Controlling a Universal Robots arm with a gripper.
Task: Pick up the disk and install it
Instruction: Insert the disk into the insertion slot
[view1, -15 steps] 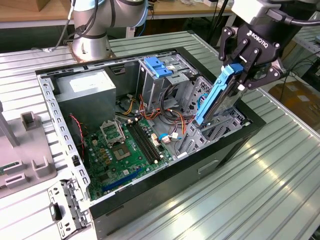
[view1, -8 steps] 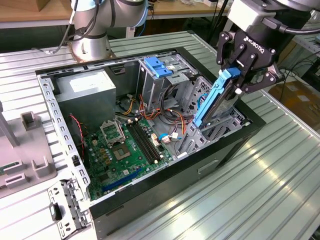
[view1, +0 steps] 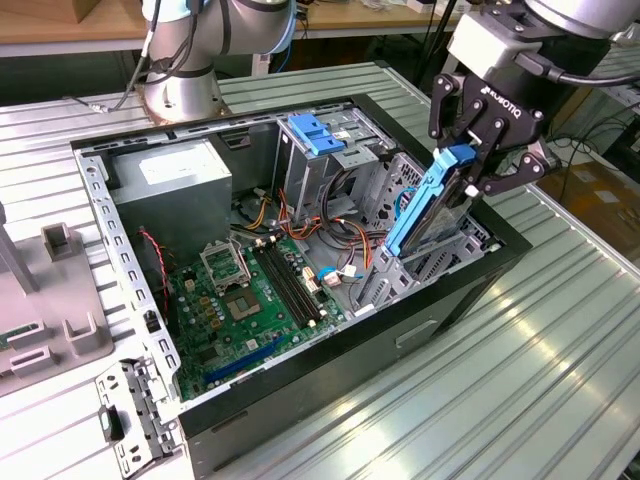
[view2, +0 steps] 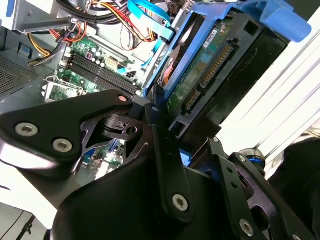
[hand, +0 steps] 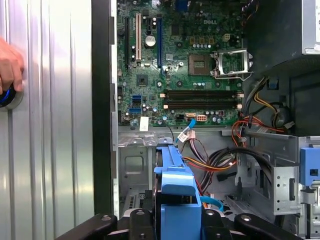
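The disk (view1: 432, 205) stands steeply tilted over the drive bay (view1: 425, 268) at the exterior view's right end of the open computer case (view1: 330, 365). Its lower end reaches down into the bay. Blue rails run along its sides, and its green circuit board and connector face the camera in the second wrist view (view2: 207, 67). My gripper (view1: 470, 178) is shut on the disk's upper end, one black finger (view2: 152, 112) pressing on each flat face. In the first wrist view the disk's blue end (hand: 175, 197) sits between the fingers, above the case interior.
Inside the case lie the motherboard (view1: 245, 300), a grey power supply box (view1: 170, 180), cable bundles (view1: 345, 195) and a bare blue clip (view1: 315, 133) on the rear cage. A grey fixture (view1: 50, 300) stands at the exterior view's left. A hand (hand: 7, 62) rests on a knob on the ribbed table.
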